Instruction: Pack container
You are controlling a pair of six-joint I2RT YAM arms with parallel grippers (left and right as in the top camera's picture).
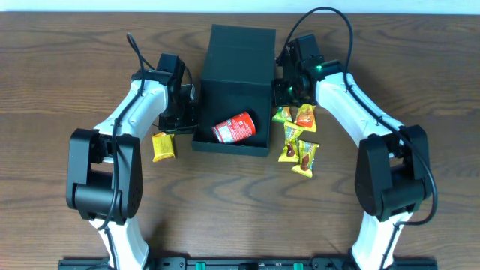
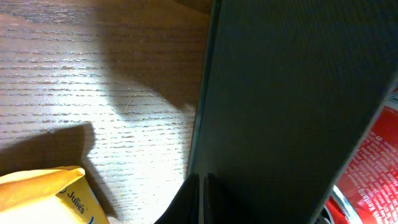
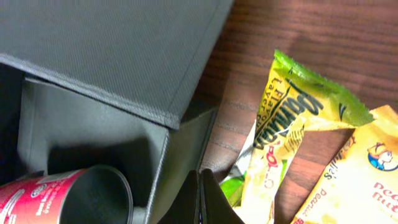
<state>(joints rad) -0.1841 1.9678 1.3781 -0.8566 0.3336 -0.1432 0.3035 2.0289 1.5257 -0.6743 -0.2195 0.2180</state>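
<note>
Bench (image 1: 60, 60): one, dark brown wood-grain top, grain running left to right, filling the overhead frame. Pale strip (image 1: 420, 4) beyond its far edge, along the top of frame; nature unclear. Light: from above, bright glare on the grain in the left wrist view, soft shadows.

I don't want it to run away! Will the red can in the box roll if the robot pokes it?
Probably yes: the red can lies on its side, so a nudge could roll it. The walls of the container should likely stop it soon. Its open end looks hollow, so it is probably light.
</note>
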